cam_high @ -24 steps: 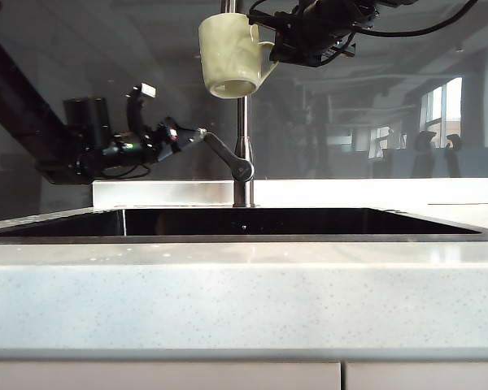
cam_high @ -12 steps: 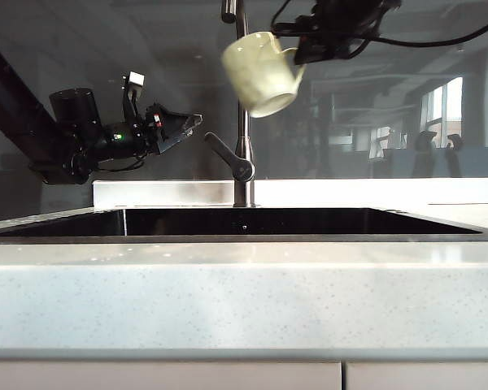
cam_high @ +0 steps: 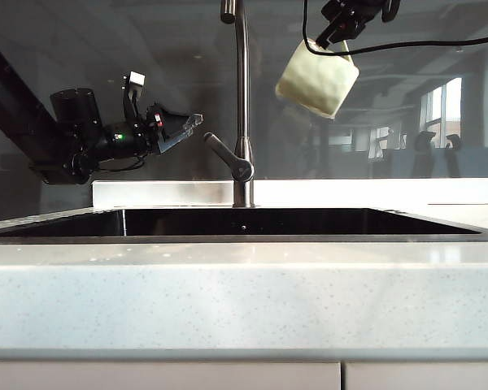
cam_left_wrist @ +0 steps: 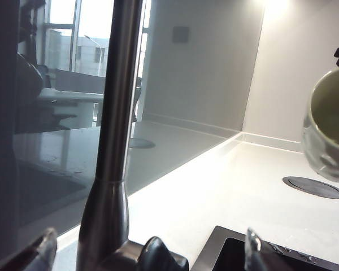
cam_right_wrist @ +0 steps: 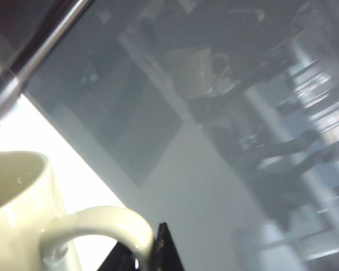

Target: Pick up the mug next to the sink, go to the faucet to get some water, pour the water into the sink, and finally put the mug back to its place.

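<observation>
The right pincer (cam_high: 342, 31) hangs high above the back right part of the sink (cam_high: 244, 223), pinching the mug (cam_high: 317, 79) by its loop handle, which the right wrist view shows curving straight into the jaws. The mug is tilted, side toward the camera and mouth turned somewhat upward, well clear of the faucet (cam_high: 242, 97) and just to the right of its upright pipe; by that grip on the handle the cup can be swung about the wrist, which suits both tipping out and setting upright again. No water shows in any view, neither from the spout nor from the mug, so whether the pour is done I cannot say for sure. The left pincer (cam_high: 179, 128) stands spread and holds nothing, near the slanted lever on the left side of the faucet and apart from it, placed, I judge, to work the tap. Open room is ample over the basin and over the pale surface (cam_high: 244, 301) along its front edge; the tight spots are the gooseneck pipe beside the mug and the thin metal rim of the sink below.
</observation>
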You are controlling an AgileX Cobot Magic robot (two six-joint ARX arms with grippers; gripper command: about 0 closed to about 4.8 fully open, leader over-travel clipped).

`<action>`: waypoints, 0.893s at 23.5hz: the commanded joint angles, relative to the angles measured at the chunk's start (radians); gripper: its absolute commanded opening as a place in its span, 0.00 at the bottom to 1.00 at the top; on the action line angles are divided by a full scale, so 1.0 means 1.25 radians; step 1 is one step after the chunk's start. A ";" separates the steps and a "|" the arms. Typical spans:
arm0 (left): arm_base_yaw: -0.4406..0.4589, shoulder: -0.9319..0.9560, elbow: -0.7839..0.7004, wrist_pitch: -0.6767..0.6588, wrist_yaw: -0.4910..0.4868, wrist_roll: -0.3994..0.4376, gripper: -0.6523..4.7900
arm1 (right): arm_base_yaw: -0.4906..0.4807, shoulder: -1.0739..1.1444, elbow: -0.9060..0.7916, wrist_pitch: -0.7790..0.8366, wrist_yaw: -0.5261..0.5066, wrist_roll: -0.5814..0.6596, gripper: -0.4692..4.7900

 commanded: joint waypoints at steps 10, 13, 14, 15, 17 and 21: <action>0.000 -0.005 0.004 0.008 0.000 -0.002 0.90 | 0.062 -0.017 0.010 0.080 0.053 -0.401 0.08; 0.000 -0.005 0.004 0.007 -0.001 -0.002 0.90 | 0.073 -0.017 0.010 0.080 0.066 -0.467 0.08; 0.000 -0.005 0.004 0.006 0.000 -0.002 0.90 | 0.073 -0.017 0.010 0.080 0.066 -0.480 0.08; 0.000 -0.005 0.004 0.006 0.000 -0.002 0.90 | 0.074 -0.017 0.010 0.080 0.065 -0.488 0.08; 0.000 -0.005 0.004 0.004 0.000 -0.002 0.90 | 0.081 -0.017 0.010 0.080 0.064 -0.499 0.08; 0.000 -0.005 0.004 -0.001 0.000 -0.002 0.90 | 0.083 -0.017 0.010 0.088 0.064 -0.501 0.08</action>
